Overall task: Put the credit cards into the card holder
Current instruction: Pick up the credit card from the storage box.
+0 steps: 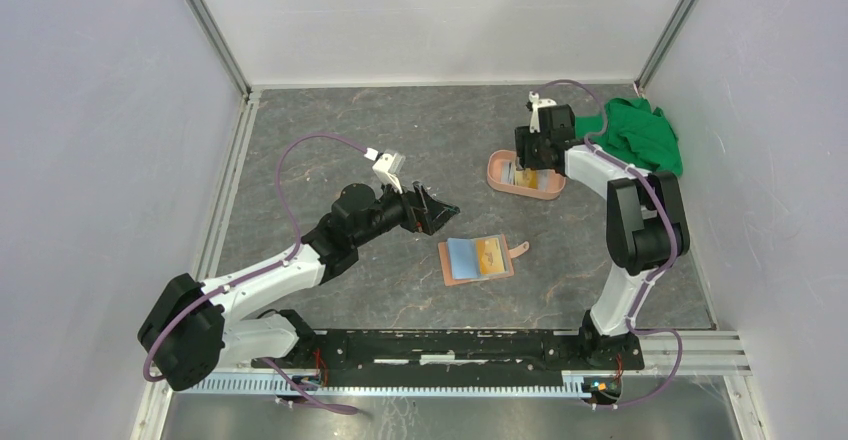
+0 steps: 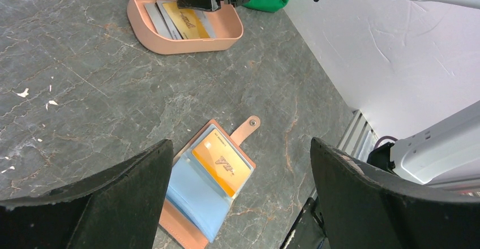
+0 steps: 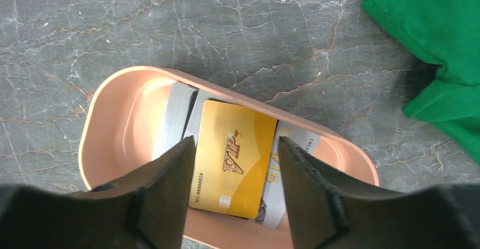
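Observation:
The card holder (image 1: 478, 260) lies open on the table, tan with light blue pockets and one orange-yellow card (image 2: 222, 163) tucked in its right side. My left gripper (image 1: 440, 210) hovers wide open above and to the left of the holder (image 2: 187, 226), holding nothing. My right gripper (image 3: 238, 141) reaches down into the pink tray (image 3: 113, 119). Its fingertips are open above an orange-yellow credit card (image 3: 232, 147). Grey-white credit cards (image 3: 178, 113) lie beneath that card in the tray.
A green cloth (image 1: 635, 135) is bunched at the back right, just behind the pink tray (image 1: 497, 175). The enclosure's white walls stand close on the left, the right and the back. The arms' base rail (image 1: 450, 345) runs along the near edge.

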{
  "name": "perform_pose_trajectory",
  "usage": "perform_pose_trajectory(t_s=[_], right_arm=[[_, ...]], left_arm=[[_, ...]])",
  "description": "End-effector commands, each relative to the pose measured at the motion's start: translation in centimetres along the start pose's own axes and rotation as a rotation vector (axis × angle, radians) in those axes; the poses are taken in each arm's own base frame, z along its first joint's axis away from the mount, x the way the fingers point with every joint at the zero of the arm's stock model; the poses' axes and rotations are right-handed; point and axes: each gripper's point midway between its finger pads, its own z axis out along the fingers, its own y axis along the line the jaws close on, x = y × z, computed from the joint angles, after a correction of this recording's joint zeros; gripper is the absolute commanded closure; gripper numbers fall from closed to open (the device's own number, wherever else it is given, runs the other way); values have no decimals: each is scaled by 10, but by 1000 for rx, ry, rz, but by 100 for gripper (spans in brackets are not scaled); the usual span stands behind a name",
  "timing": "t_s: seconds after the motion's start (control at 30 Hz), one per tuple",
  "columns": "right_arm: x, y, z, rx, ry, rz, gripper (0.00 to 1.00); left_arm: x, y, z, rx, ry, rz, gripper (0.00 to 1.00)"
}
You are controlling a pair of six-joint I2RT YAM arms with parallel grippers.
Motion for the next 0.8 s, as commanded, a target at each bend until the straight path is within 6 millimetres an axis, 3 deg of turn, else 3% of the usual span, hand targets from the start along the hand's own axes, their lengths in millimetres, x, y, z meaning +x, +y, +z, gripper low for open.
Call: perform_pose_trajectory(t_s=[0.0,0.17,0.47,0.77], right_arm=[[2,5,5,-41,21,3,33],[24,6,19,-50,95,9,23],[49,9,31,-49,170,-2,28],[50,26,34,-54,182,-96,29]], left_arm=[[-12,-9,1,34,-45,-26,4],[-10,-7,0,28,-43,-28,4],[-9,-6,2,26,-40,-28,4],[-9,-6,4,28,-35,-30,4]])
